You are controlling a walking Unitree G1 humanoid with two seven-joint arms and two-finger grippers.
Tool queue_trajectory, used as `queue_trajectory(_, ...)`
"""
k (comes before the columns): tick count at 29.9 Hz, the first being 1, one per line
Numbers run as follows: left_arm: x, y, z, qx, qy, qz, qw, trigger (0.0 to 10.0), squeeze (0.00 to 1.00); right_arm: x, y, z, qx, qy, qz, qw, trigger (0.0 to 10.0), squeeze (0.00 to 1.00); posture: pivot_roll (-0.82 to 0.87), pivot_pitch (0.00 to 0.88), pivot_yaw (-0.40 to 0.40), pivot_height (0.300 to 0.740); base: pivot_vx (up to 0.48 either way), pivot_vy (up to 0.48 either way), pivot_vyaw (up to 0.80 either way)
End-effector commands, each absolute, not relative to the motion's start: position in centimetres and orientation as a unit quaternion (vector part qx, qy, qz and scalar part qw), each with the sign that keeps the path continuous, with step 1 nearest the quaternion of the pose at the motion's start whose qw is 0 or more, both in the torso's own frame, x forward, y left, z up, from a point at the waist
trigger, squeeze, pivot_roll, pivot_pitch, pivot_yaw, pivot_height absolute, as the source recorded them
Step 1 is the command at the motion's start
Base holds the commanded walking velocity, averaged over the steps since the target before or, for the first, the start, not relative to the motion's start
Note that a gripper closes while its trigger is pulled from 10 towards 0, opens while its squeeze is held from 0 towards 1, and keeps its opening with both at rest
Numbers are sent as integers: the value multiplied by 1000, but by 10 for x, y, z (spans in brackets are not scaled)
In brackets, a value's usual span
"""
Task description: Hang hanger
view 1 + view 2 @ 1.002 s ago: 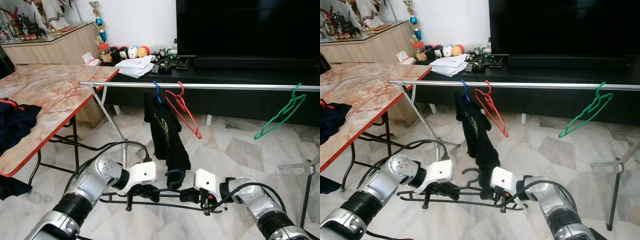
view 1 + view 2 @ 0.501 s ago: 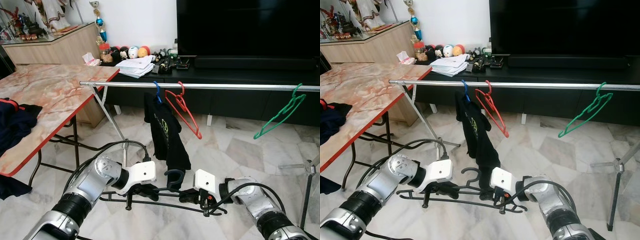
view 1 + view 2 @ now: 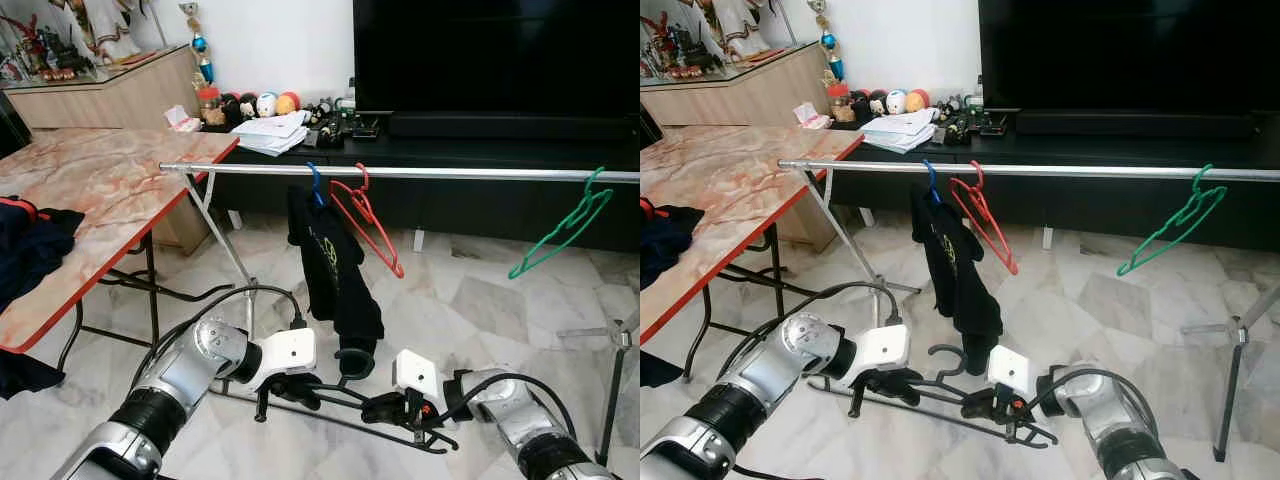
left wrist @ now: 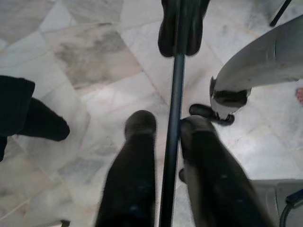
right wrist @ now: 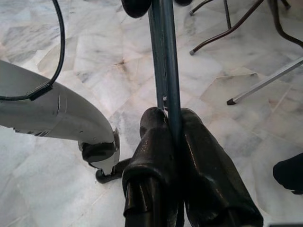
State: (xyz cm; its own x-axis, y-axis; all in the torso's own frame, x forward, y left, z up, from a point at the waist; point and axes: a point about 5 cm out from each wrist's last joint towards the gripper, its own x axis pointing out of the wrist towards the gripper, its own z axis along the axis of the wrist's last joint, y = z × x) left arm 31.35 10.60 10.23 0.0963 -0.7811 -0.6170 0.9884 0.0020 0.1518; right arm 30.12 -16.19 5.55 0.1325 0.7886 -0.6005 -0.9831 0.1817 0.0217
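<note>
A black hanger (image 3: 335,397) is held low over the floor, its hook (image 3: 352,361) pointing up and its bar sloping down to the right. My right gripper (image 3: 386,408) is shut on the bar (image 5: 166,71). My left gripper (image 3: 287,387) sits further left along it; in the left wrist view its fingers (image 4: 139,137) stand slightly apart with the bar (image 4: 174,94) between them, touching only one finger. Above and beyond runs the metal clothes rail (image 3: 450,173).
On the rail hang a blue hanger with a black shirt (image 3: 335,270), a red hanger (image 3: 372,228) and, far right, a green hanger (image 3: 560,233). A marble-top table (image 3: 100,190) with dark clothes stands left. The TV cabinet (image 3: 480,150) is behind, and a rack foot (image 3: 612,340) at right.
The hanger has tilted, its right end sinking as my right gripper moved down and rightward. My left gripper's fingers have eased apart around the bar.
</note>
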Motion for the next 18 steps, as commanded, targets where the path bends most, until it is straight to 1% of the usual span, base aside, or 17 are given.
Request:
queue_trajectory(1, 312, 112, 103, 290, 190, -649, 677, 10000, 1000, 300, -157, 55, -203, 248, 618, 718, 0, 0, -33, 0, 147, 740, 0, 0, 0)
queue_trajectory(3, 309, 117, 101, 301, 205, -658, 660, 10000, 1000, 298, -159, 51, -210, 258, 616, 714, 0, 0, -33, 0, 147, 740, 0, 0, 0)
queue_trajectory(5, 306, 119, 100, 301, 211, -665, 650, 10000, 1000, 296, -160, 48, -212, 264, 615, 713, 0, 0, -30, 0, 146, 740, 0, 0, 0)
queue_trajectory(10, 303, 125, 101, 299, 221, -672, 640, 10000, 1000, 291, -164, 39, -217, 285, 605, 711, 0, 0, -29, 0, 145, 740, 0, 0, 0)
queue_trajectory(11, 303, 133, 99, 321, 233, -666, 632, 10000, 1000, 287, -168, 33, -208, 298, 595, 717, 0, 0, -29, 0, 145, 740, 0, 0, 0)
queue_trajectory(13, 301, 138, 99, 327, 238, -667, 625, 10000, 1000, 284, -171, 29, -199, 306, 588, 722, 0, 0, -30, 0, 143, 740, 0, 0, 0)
queue_trajectory(17, 297, 148, 99, 327, 259, -666, 619, 10000, 1000, 274, -187, 15, -205, 343, 557, 728, 0, 0, -35, 1, 140, 740, 0, 0, 0)
queue_trajectory(18, 296, 154, 96, 337, 270, -657, 618, 10000, 1000, 270, -193, 10, -205, 356, 537, 737, 0, 0, -35, 2, 137, 740, 0, 0, 0)
